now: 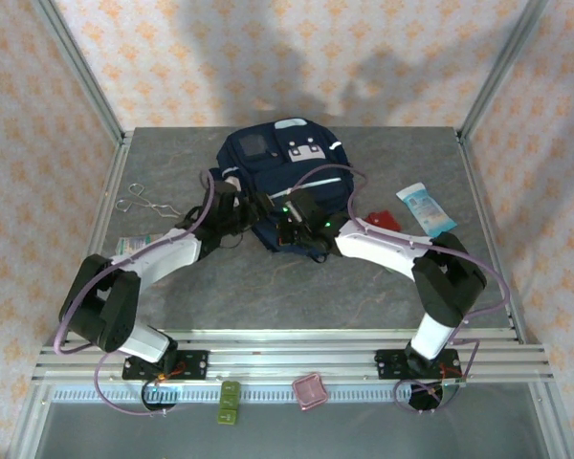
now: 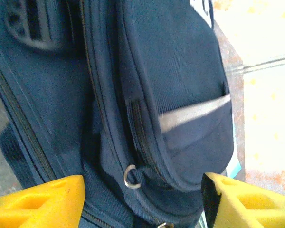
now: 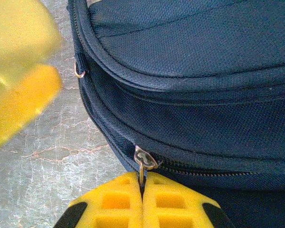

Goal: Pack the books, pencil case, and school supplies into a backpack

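Observation:
The navy backpack [image 1: 287, 163] lies at the middle back of the table. My right gripper [image 3: 142, 190] is shut on the metal zipper pull [image 3: 141, 168] at the backpack's [image 3: 190, 71] near edge. My left gripper [image 2: 142, 202] stands open against the backpack's [image 2: 171, 85] side, its yellow fingers [image 2: 42, 202] on either side of a small metal ring [image 2: 131, 176], gripping nothing. From above, the left gripper [image 1: 231, 206] and right gripper [image 1: 292, 225] sit close together at the bag's front. A red school-supplies piece [image 1: 383, 218] lies right of the bag. The books and the pencil case are out of view.
A white-and-blue tube [image 1: 426, 208] lies at the right beside the red piece. Metal scissors [image 1: 143, 201] lie at the left, with a small white packet [image 1: 132, 246] near the left arm. A green piece [image 1: 230, 402] and a pink piece [image 1: 309, 392] sit on the front rail.

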Controlling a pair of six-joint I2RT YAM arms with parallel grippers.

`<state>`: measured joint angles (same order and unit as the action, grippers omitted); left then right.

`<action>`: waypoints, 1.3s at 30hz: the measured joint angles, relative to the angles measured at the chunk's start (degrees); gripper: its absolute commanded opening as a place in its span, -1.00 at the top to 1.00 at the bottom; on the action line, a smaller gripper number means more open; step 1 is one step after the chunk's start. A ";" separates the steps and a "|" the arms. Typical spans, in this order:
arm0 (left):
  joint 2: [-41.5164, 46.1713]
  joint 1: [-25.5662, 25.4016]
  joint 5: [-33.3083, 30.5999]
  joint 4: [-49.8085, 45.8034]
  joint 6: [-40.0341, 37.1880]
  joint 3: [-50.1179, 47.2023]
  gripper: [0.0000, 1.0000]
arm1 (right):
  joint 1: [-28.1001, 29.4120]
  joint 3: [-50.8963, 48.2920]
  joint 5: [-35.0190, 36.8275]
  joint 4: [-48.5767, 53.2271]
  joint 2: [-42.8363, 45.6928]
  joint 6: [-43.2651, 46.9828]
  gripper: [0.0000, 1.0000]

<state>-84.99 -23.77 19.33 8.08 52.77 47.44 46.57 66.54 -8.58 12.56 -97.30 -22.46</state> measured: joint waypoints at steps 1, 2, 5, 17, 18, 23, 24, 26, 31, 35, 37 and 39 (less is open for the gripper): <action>-0.59 -0.90 -0.35 0.37 0.61 -0.07 -0.30 | 0.00 0.00 -0.07 -0.11 -0.02 -0.02 1.00; -1.20 -1.46 -0.55 1.11 1.11 -0.04 -0.27 | 0.00 0.00 -0.09 -0.17 -0.07 -0.04 1.00; -3.91 -2.23 -1.36 3.63 2.49 0.26 -0.01 | 0.00 0.00 -0.33 -0.35 -0.50 -0.04 1.00; -8.66 -1.70 -2.43 4.13 3.13 4.33 1.00 | -4.09 -3.65 2.23 -0.59 0.92 -0.04 1.00; -8.63 -1.36 -1.95 4.13 3.10 4.31 1.00 | -5.18 -4.98 2.71 -0.35 1.88 -0.04 1.00; -8.02 0.26 0.42 4.11 2.73 4.20 1.00 | -13.55 -9.84 5.64 0.63 5.97 -0.22 1.00; -7.82 0.42 0.96 4.11 2.64 4.20 1.00 | -15.30 -10.14 5.81 0.57 6.36 -0.20 1.00; -7.58 0.66 1.75 4.13 2.43 4.20 1.00 | -16.96 -10.78 5.73 -0.07 7.28 0.02 1.00; -7.63 2.21 3.58 2.71 0.48 5.11 1.00 | -15.65 -11.37 5.38 -0.31 10.08 0.24 1.00; -8.28 3.78 4.48 -1.49 -3.37 9.07 1.00 | -11.89 -11.37 6.25 0.17 10.69 0.22 1.00; -9.46 4.46 4.57 -4.28 -5.99 12.02 1.00 | -9.42 -11.30 6.95 0.22 10.69 0.07 1.00; -10.49 5.35 4.48 -6.05 -8.13 14.08 1.00 | -7.08 -10.99 7.32 0.44 10.67 -0.17 1.00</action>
<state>-95.48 -18.41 23.81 2.02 44.64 61.52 39.48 55.55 -1.26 12.99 -86.63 -22.63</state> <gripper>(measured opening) 0.054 0.038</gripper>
